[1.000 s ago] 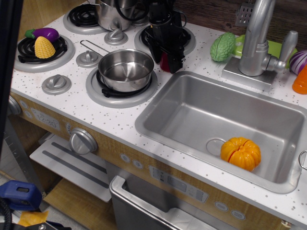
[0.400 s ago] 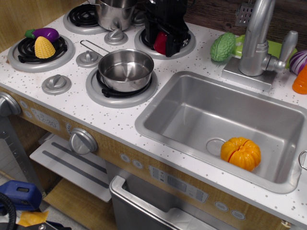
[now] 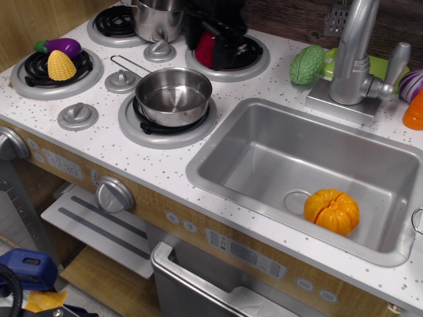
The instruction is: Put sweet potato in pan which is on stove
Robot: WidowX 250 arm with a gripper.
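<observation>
Counter (image 3: 165, 172): white, speckled, sink (image 3: 218, 172) set in at right with an orange pumpkin (image 3: 332, 211) lying in its basin.

Stove (image 3: 99, 99): four burner rings. Taller pot (image 3: 158, 20) just right of the back left ring. Corn (image 3: 60, 65) and eggplant (image 3: 61, 45) on the far left ring.

Pan (image 3: 173, 96): sits on the front ring nearest the sink, empty, wire handle pointing back-left.

Tool (image 3: 215, 43): black, over the back right burner, partly cut off by the top edge. Clenched on the sweet potato (image 3: 205, 48), whose red side shows at the tool's left face.

Step in hand, as I judge it: carrying. The sweet potato looks lifted clear of the counter but is not yet over the pan. Next move calls for bringing it forward and left until it hangs above the pan's opening, then lowering and letting go; the pot stands close by, so the path should stay on the near side.

Against the earlier frames: a second ago the tool stood lower and nearer the pan, at the sink's back corner, with the red piece at counter level. Now tool and piece are higher and further back. Pan, pumpkin, corn unmoved.
</observation>
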